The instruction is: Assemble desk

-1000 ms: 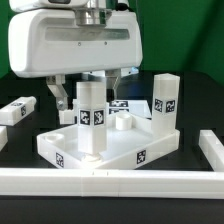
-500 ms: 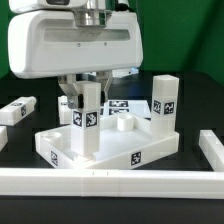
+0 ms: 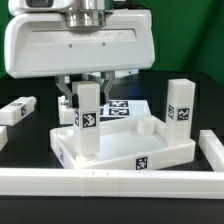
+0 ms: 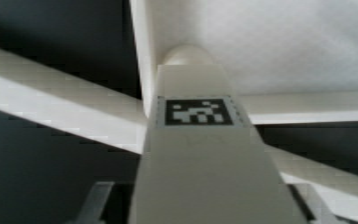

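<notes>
**Gripper holding a desk leg upright at a corner of the slab**

Exterior view: A white robot gripper (image 3: 88,95) reaches down from above. Its two fingers are closed on the upper part of a square white leg, the gripped leg (image 3: 88,128). That leg stands upright with its foot at the near corner of the desk slab (image 3: 135,160) on the exterior view's left, where a corner socket would be. Whether the foot is seated in the socket cannot be seen. A second leg (image 3: 180,105) stands upright at the near corner on the exterior view's right. A loose leg (image 3: 17,110) lies on the dark table, well apart on the left. A long white border rail (image 3: 110,182) runs along the front.

Wrist view: The gripped leg (image 4: 197,150) fills the middle of the picture, its square tag facing the camera, and runs away toward a rounded white socket area. The fingers flank it at the near end.

Risks, as a judgement: if the leg is slightly tilted or off-centre over the socket, pressing or turning could jam it or cross its thread. A hard push on one corner could slide or tip the slab, toppling the second leg. A weak grip could let the leg slip.
</notes>
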